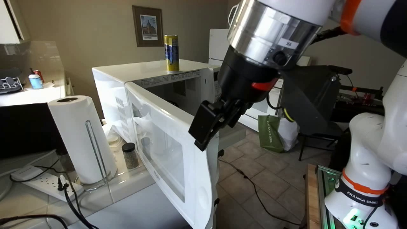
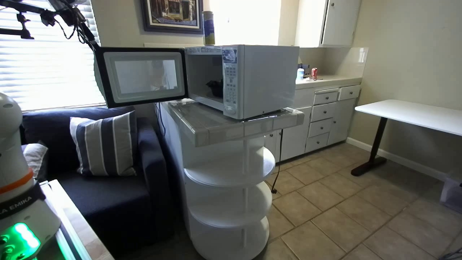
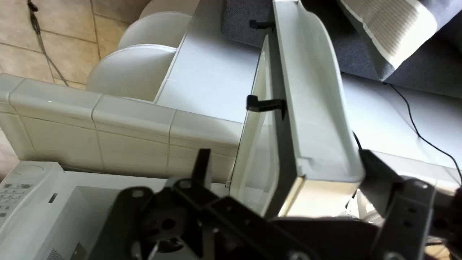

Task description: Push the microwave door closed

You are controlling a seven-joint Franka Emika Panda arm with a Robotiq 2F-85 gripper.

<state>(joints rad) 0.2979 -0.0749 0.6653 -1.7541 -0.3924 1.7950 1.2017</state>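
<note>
One microwave door (image 1: 173, 151), standing open before the microwave (image 2: 270, 81) | gripper (image 3: 285, 155), jaws wide apart in front of microwave, astride door's upper free corner, holding nothing; contact unclear | dark item (image 2: 216, 89) inside microwave, partly behind control panel (image 2: 230, 86), unidentifiable

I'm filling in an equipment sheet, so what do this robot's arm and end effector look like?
The arm is rounded and mostly white, with orange rings, a black FRANKA EMIKA band and a green-lit base. A silver collar labelled X6 meets a black end effector with a red patch.
</note>
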